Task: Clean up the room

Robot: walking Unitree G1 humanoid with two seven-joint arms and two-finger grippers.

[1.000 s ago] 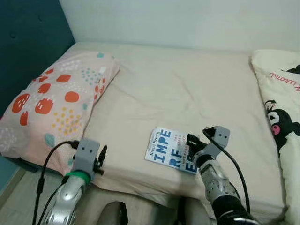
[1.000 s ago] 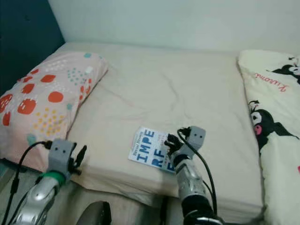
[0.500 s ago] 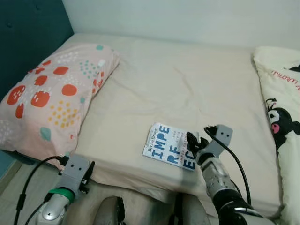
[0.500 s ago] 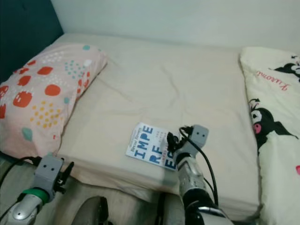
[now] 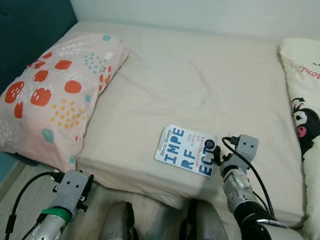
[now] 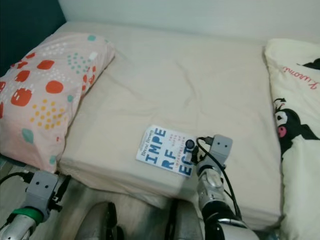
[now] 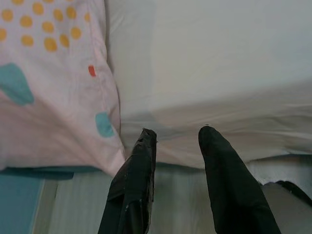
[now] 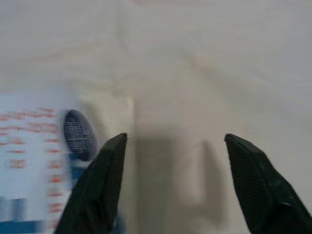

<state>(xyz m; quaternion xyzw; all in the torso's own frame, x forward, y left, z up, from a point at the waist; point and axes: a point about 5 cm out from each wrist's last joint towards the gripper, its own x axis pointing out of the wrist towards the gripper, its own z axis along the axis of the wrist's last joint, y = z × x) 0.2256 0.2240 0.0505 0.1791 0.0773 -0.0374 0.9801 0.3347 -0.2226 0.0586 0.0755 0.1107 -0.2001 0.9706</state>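
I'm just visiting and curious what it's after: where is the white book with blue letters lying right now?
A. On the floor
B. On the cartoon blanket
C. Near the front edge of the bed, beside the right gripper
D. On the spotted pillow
C: the book lies flat on the bed sheet, with the right gripper at its edge.

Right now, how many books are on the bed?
1. The book lies flat near the front edge of the bed, just beside the right pincer. More could hide under the pillow.
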